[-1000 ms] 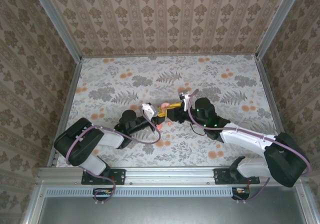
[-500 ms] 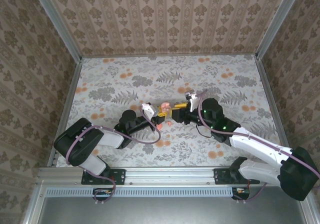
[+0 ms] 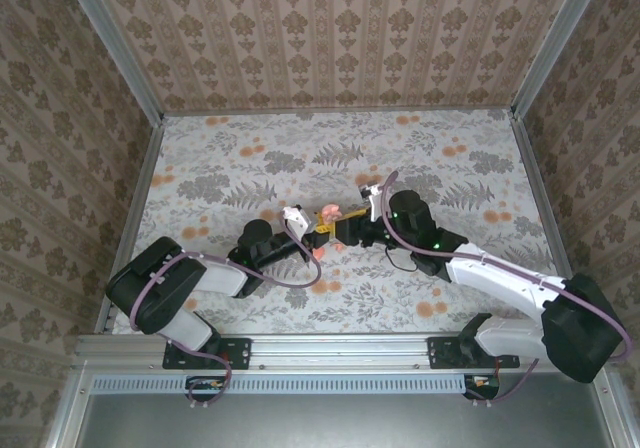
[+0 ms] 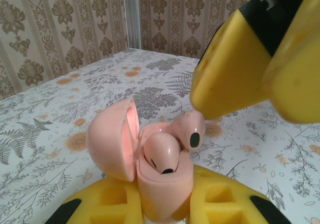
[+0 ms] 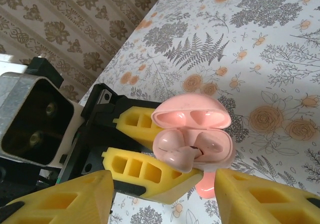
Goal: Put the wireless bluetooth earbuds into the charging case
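My right end effector (image 5: 162, 199) has spread its jaws wider, apparently releasing the second earbud (image 4: 189, 130). It sits proud beside the seated earbud (image 4: 159, 154) and needs pressing home. My left end effector (image 3: 320, 232) stays clamped on the charging case (image 4: 150, 180), midway between the surface's (image 3: 480, 168) side edges.

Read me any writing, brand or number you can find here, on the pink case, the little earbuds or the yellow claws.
None: no readable word, number or logo.
The charging case and the earbuds are plain pink.
The yellow fingers are bare.
The cloth and walls carry only flower patterns.
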You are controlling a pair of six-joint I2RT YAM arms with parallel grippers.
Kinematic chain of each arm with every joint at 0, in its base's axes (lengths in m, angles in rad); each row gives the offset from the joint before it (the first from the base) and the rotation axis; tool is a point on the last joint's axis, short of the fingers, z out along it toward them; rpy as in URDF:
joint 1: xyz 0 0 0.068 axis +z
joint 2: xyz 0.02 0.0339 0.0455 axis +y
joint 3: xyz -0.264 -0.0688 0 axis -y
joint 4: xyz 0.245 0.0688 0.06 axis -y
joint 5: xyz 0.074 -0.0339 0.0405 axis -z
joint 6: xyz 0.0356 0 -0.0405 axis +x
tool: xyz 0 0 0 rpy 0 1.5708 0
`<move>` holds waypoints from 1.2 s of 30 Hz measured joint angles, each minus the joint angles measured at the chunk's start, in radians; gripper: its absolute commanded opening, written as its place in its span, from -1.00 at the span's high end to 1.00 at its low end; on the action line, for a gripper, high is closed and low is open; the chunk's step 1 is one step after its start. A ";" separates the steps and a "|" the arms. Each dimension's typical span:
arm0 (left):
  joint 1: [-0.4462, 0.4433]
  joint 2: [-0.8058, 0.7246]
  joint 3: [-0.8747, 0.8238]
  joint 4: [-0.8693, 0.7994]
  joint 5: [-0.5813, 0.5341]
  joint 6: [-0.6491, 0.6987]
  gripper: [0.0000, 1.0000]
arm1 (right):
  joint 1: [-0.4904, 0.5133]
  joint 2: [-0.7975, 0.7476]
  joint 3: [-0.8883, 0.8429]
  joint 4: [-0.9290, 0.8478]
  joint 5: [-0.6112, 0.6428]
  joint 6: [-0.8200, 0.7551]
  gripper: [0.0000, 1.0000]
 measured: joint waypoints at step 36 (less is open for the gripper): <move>0.001 -0.050 -0.007 -0.033 -0.022 0.000 0.87 | 0.000 0.073 0.061 -0.050 0.058 -0.001 0.17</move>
